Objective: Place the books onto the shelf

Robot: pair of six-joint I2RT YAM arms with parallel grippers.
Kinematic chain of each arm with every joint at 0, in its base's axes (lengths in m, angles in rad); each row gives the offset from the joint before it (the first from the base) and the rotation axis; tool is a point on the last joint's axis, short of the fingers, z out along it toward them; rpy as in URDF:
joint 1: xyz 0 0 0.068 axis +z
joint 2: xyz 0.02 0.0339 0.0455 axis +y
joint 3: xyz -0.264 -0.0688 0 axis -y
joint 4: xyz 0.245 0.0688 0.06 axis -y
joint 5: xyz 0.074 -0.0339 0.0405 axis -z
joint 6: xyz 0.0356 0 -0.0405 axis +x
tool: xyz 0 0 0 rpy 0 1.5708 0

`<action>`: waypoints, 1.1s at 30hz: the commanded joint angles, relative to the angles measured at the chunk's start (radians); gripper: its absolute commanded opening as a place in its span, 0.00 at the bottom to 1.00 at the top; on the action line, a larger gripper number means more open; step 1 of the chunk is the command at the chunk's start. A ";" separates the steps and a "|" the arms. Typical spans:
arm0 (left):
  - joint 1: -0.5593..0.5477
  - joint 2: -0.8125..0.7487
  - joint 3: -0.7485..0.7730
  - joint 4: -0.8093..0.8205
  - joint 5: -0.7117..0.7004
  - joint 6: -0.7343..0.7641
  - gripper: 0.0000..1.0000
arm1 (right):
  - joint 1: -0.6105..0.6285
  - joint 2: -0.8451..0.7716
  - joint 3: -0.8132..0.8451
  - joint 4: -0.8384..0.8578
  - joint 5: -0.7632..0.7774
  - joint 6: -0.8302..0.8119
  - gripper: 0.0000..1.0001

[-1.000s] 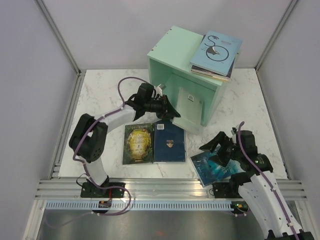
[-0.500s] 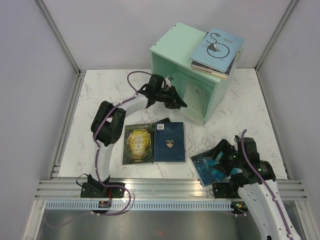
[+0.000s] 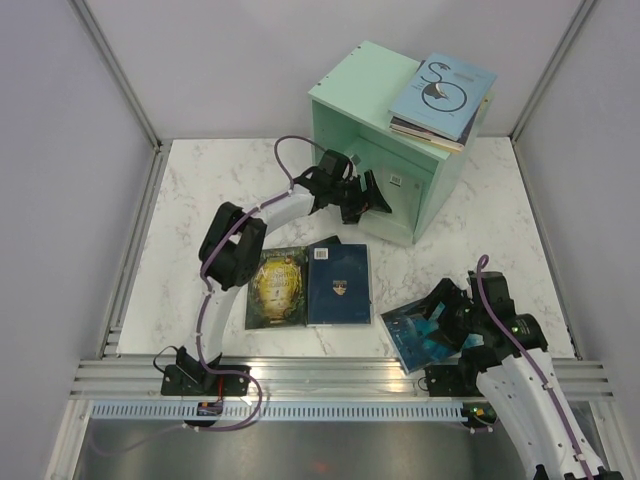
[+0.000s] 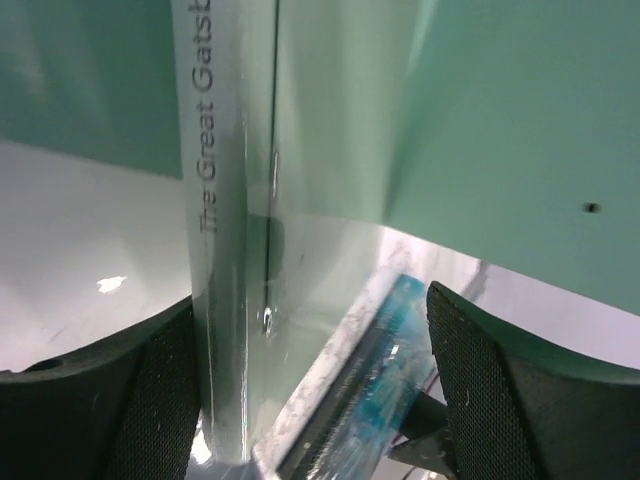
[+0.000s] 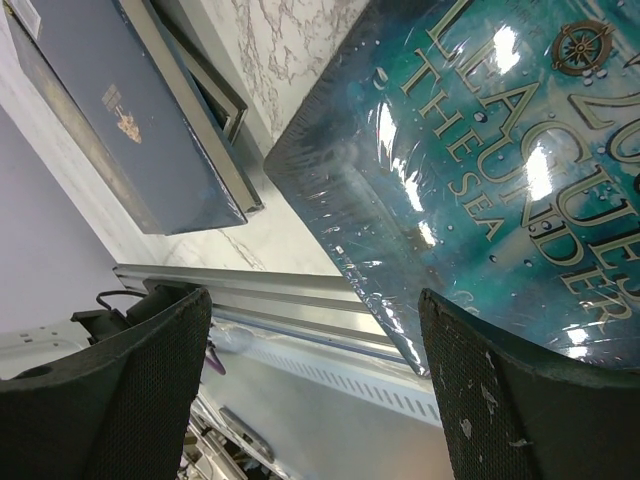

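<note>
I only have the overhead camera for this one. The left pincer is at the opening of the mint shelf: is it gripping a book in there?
Observer: No. On the left wrist camera the left pincer is wide open, and a thin pale book lies flat between its jaws inside the shelf.
Operator: Which book is it?
Observer: Its spine reads "The Great Gatsby".
Operator: And the right arm, low over the teal book?
Observer: The right wrist camera shows the right pincer open above the teal book, which lies flat and is not gripped.
</note>
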 commanded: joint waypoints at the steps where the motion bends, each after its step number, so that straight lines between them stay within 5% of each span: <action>1: -0.004 -0.051 0.040 -0.137 -0.127 0.081 0.86 | 0.005 0.017 0.028 0.015 0.019 -0.006 0.87; 6: 0.016 -0.102 0.070 -0.433 -0.476 0.106 0.88 | 0.005 0.020 0.006 0.047 0.007 0.022 0.87; 10: 0.023 -0.137 0.061 -0.521 -0.685 0.134 0.89 | 0.003 0.014 -0.020 0.075 -0.007 0.042 0.87; 18: -0.026 -0.255 -0.047 -0.526 -0.742 0.195 0.77 | 0.005 0.015 -0.038 0.098 -0.005 0.052 0.87; 27: -0.116 -0.246 -0.153 -0.472 -0.675 0.157 0.17 | 0.005 -0.008 -0.038 0.092 -0.005 0.052 0.87; 33: -0.154 -0.210 -0.147 -0.464 -0.684 0.129 0.07 | 0.005 -0.043 -0.038 0.043 0.000 0.042 0.87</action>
